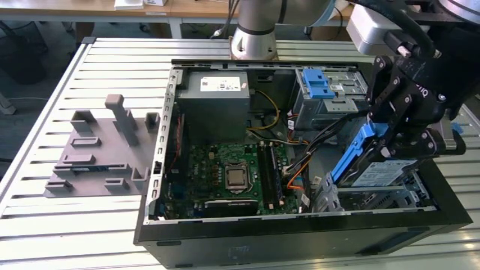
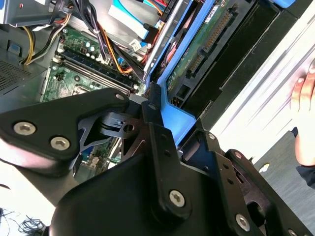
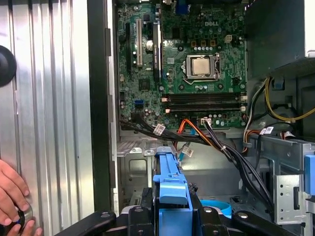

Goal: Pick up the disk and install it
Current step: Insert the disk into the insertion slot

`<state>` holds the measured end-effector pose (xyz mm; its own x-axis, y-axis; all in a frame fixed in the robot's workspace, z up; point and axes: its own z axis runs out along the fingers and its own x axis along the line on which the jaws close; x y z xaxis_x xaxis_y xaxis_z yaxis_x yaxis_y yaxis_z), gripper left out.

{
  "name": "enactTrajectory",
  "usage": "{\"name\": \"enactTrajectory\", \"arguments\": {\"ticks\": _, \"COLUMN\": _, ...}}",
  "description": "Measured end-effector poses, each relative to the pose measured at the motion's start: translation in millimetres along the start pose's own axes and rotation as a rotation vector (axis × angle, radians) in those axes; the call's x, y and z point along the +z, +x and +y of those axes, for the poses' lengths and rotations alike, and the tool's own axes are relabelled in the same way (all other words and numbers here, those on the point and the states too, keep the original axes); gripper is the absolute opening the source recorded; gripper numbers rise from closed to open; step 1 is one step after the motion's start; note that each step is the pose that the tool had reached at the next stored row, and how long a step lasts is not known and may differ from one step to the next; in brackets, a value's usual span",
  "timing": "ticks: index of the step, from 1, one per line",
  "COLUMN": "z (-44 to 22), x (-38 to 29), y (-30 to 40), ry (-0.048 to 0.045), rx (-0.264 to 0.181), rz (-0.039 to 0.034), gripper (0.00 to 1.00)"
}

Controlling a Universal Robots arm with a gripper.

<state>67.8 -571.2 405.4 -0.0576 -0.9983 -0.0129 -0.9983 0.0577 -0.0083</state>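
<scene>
Centre: open black metal computer case (image 1: 300,242) on slatted grey metal tabletop (image 1: 45,236).
Exterior view's left: grey plastic fixture block (image 1: 98,152) beside the case.
Exterior view's right: flat silver blue-framed disk (image 1: 379,171) tilted at the case's end, between black gripper (image 1: 396,143) jaws.

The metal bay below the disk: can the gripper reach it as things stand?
Probably yes: the gripper, shut on the disk, hangs right above the bay, with cables off to one side.
</scene>
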Motion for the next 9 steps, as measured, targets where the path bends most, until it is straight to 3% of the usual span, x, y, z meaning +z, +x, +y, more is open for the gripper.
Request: {"name": "enactTrajectory", "arguments": {"ticks": 9, "z": 0.0, "x": 5.6, "y": 0.1, "ry": 0.0000, "rx": 0.000, "rz": 0.0001, "gripper": 0.37}}
